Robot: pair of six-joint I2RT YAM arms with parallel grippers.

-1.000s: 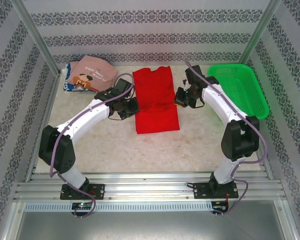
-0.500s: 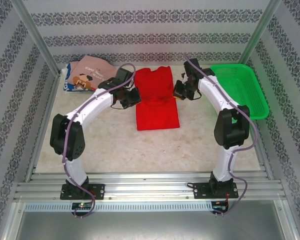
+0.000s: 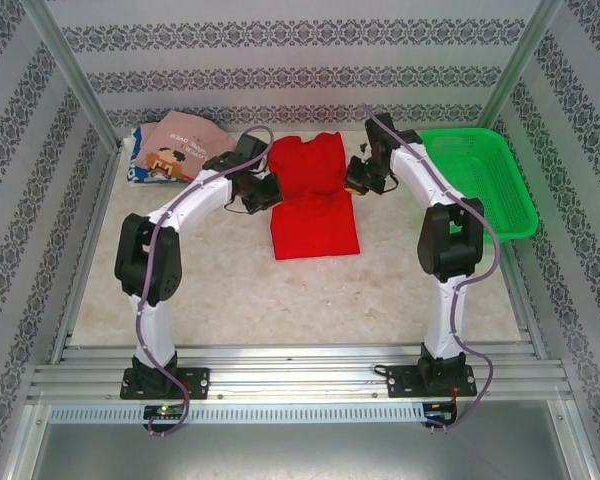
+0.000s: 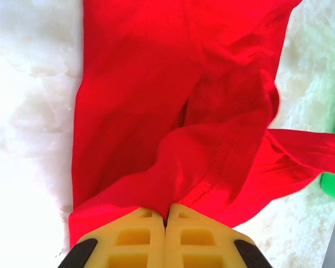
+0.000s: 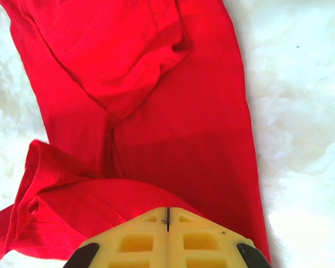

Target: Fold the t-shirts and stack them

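The red shirt (image 3: 315, 200) lies in the middle of the desk (image 3: 230, 290), near the far edge. The left claw (image 3: 268, 194) pinches its left side, and the right claw (image 3: 354, 183) pinches its right side. The pink shirt (image 3: 185, 148) sits in the far left corner.

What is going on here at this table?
Both arms are working on the red t-shirt in the middle of the table. The left gripper and the right gripper are each shut on one side of it. A pink printed shirt lies at the far left; a green basket stands at the far right.
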